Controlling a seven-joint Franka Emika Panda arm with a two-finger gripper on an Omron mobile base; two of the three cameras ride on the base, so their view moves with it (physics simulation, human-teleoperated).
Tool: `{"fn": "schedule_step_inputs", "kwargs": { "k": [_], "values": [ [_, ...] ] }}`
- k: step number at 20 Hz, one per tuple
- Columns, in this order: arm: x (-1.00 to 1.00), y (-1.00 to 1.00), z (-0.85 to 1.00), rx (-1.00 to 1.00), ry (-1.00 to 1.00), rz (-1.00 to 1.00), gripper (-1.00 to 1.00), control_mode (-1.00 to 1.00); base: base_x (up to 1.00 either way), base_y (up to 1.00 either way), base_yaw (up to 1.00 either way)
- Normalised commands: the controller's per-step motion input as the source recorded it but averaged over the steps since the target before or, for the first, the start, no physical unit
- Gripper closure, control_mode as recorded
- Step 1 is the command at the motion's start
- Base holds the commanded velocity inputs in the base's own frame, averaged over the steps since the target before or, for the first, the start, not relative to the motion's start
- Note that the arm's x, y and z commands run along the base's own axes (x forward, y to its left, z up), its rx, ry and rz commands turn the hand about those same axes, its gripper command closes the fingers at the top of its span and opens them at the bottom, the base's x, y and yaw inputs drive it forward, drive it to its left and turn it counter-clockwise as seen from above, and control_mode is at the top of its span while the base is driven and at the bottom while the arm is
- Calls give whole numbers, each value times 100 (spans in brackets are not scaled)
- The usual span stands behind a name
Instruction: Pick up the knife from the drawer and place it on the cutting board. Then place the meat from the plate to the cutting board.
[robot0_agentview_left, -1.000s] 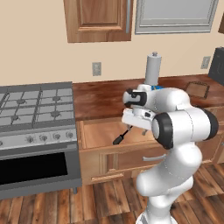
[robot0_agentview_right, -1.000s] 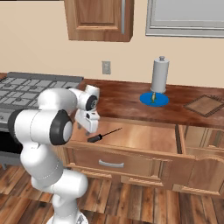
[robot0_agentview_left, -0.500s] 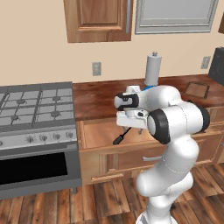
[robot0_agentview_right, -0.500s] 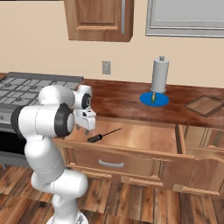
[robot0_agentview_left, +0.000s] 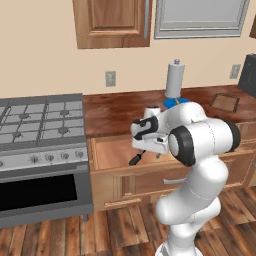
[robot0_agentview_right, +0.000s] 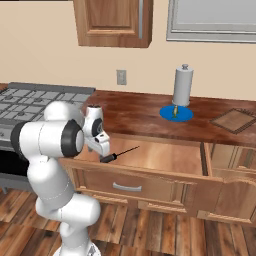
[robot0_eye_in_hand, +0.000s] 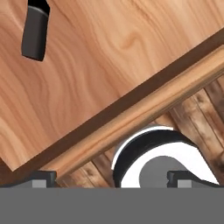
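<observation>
While your two-finger gripper hangs fully open and empty, steer toward eleven o'clock, where the slim black-handled knife lies in the light-wood drawer; straddle its handle.

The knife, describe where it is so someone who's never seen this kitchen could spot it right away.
Right of the stove, below the dark wooden counter, one wide light-wood drawer stands pulled open. On its pale floor, near the left end and close to the front, lies the knife. It is the single thing in the drawer: a rounded black handle with a thin dark blade pointing toward the back.
</observation>
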Motion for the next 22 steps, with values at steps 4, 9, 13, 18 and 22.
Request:
{"fn": "schedule_step_inputs", "kwargs": {
  "k": [4, 9, 13, 18, 22],
  "values": [
    [22, 0, -6, 0, 0, 0, -100, -100, 0, 0, 0],
    [39, 0, 0, 0, 0, 0, -100, -100, 0, 0, 0],
    [61, 0, -2, 0, 0, 0, -100, -100, 0, 0, 0],
    [38, 0, -26, 0, -5, 0, -100, -100, 0, 0, 0],
    [6, 0, -18, 0, -5, 0, -100, -100, 0, 0, 0]
  ]
}}
